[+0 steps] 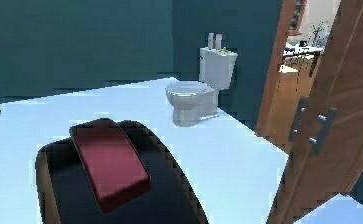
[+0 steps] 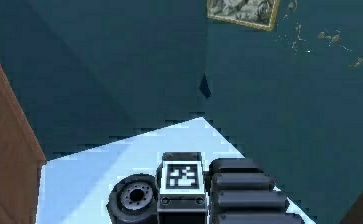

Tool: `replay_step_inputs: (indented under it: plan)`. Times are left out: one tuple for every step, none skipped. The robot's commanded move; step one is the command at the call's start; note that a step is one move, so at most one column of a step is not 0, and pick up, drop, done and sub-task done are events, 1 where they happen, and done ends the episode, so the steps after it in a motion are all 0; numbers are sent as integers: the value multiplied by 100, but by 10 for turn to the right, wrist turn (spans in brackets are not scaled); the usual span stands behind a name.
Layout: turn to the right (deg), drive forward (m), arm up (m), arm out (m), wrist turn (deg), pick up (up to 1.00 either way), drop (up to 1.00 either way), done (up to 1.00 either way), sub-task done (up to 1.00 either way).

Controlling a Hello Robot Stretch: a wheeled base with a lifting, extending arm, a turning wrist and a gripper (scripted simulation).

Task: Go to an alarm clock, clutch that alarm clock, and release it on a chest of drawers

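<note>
At the arm side view's bottom edge the arm [image 2: 244, 190] shows as a short, dark ribbed bar. A white square with black marks [image 2: 185, 177] stands at its end. Left of the square sits the gripper's dark round body [image 2: 137, 197], low over pale floor. I cannot make out its far end, so I cannot tell whether it holds anything. The room around me is a bathroom with dark teal walls.
A white toilet [image 1: 194, 95] stands against the far wall, small bottles [image 1: 217, 42] on its tank. A wooden door [image 1: 329, 130] stands ajar at the forward view's right, a lit room [image 1: 307, 45] beyond. A framed picture [image 2: 244, 12] hangs high; a wooden edge [image 2: 9, 140] lines the arm side view's left.
</note>
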Motion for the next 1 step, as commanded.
replay_step_inputs:
  plan:
    - [0,75,0,0,0,0,0,0,0]
